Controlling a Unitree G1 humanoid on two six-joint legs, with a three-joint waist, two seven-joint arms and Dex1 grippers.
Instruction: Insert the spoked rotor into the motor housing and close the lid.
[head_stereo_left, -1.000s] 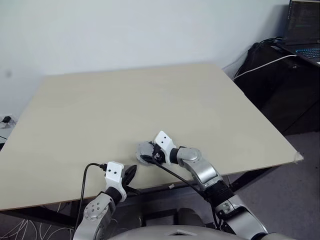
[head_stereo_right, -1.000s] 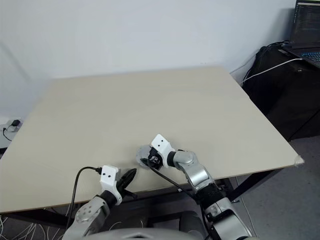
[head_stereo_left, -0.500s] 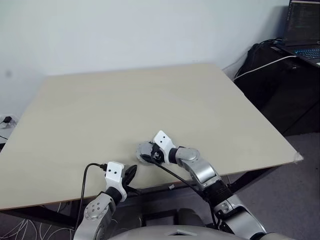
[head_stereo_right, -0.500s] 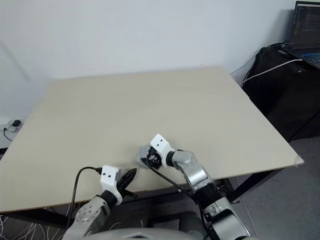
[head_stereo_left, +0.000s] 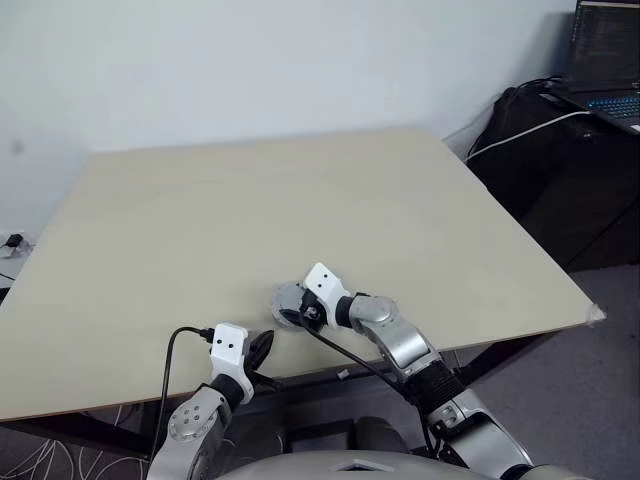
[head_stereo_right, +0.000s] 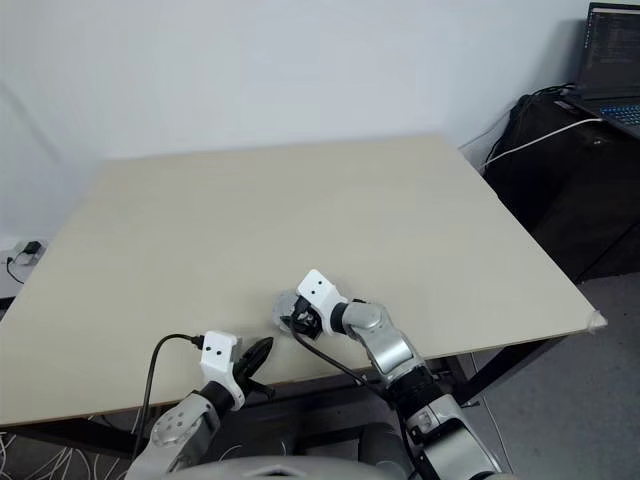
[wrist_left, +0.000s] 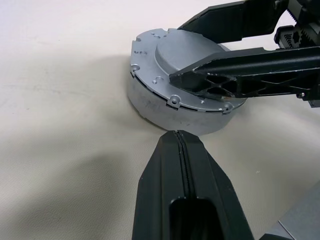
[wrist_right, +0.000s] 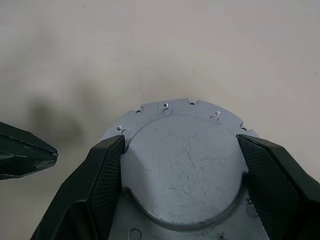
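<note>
Right gripper (wrist_right: 180, 165) fingers spread wide, clasping lid (wrist_left: 186, 55) atop motor housing (wrist_left: 175, 107) near table (head_stereo_left: 250, 200) front edge. Left gripper (wrist_left: 182, 145) fingers pressed together, empty, just beside housing.

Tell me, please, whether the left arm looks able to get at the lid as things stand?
Probably only its side. The left tool, shut, points at the stack with bare table between them, but the right tool already straddles the lid, one finger lying across its top.
</note>
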